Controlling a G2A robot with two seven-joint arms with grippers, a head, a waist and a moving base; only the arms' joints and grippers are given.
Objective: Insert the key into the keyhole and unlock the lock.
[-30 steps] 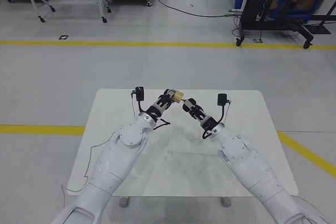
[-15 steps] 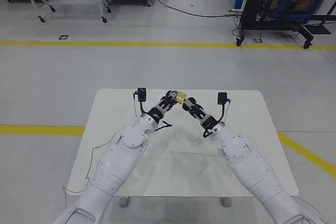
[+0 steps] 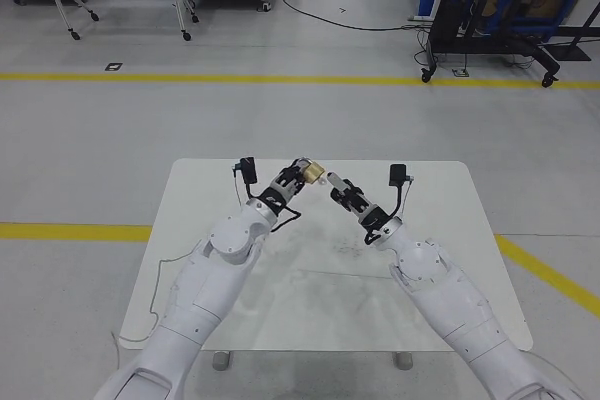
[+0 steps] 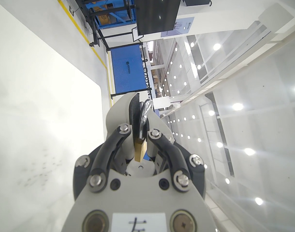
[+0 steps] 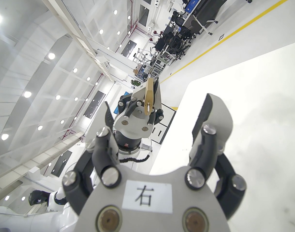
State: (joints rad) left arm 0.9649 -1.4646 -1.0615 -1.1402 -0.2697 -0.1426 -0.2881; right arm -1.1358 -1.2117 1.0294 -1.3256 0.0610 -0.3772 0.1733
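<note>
Above the tabletop's (image 3: 430,290) far edge the left tool (image 3: 300,175) clamps the brass padlock (image 5: 150,90), key (image 5: 149,108) seemingly seated in its keyhole; the right tool (image 3: 334,187), spread empty just beside, must next pinch and turn it.

Left tool (image 3: 302,172) clamped tight, right tool (image 3: 334,186) gaping, facing it closely.
</note>
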